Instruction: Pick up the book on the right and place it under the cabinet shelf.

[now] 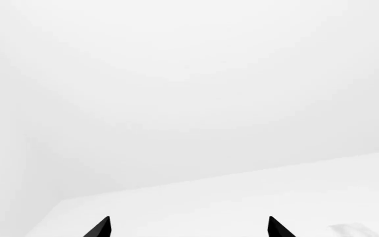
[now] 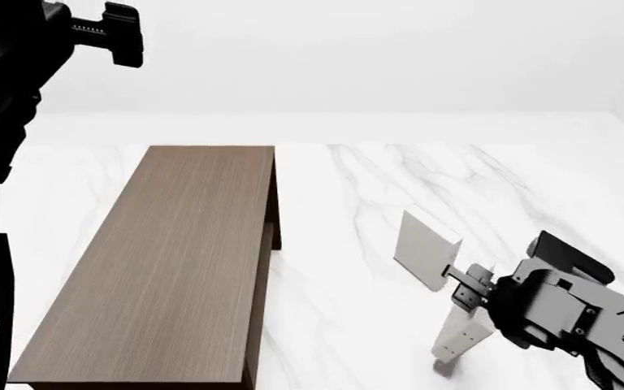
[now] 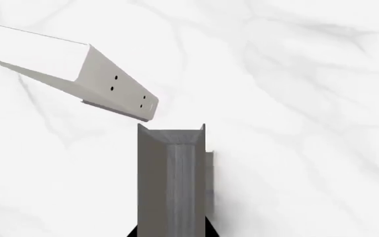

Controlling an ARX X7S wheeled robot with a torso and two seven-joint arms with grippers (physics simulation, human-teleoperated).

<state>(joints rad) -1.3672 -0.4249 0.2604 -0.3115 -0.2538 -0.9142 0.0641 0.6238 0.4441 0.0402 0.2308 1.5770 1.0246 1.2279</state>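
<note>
My right gripper [image 2: 467,286] is shut on the book [image 2: 428,246], a plain thin pale slab held above the table, to the right of the cabinet. In the right wrist view the book [image 3: 171,177] sticks out from between the jaws of the gripper [image 3: 171,233] and looks grey in shade. The long dark brown cabinet [image 2: 171,260] lies at left; its inner shelf is mostly hidden under the top board. My left gripper [image 1: 189,229] is open and empty, facing blank white.
A second, near-identical plain book [image 2: 461,339] stands on the white marble table [image 2: 377,179] just beyond my right gripper, to its upper left; it also shows in the right wrist view [image 3: 77,69]. My left arm [image 2: 19,57] is raised at the upper left.
</note>
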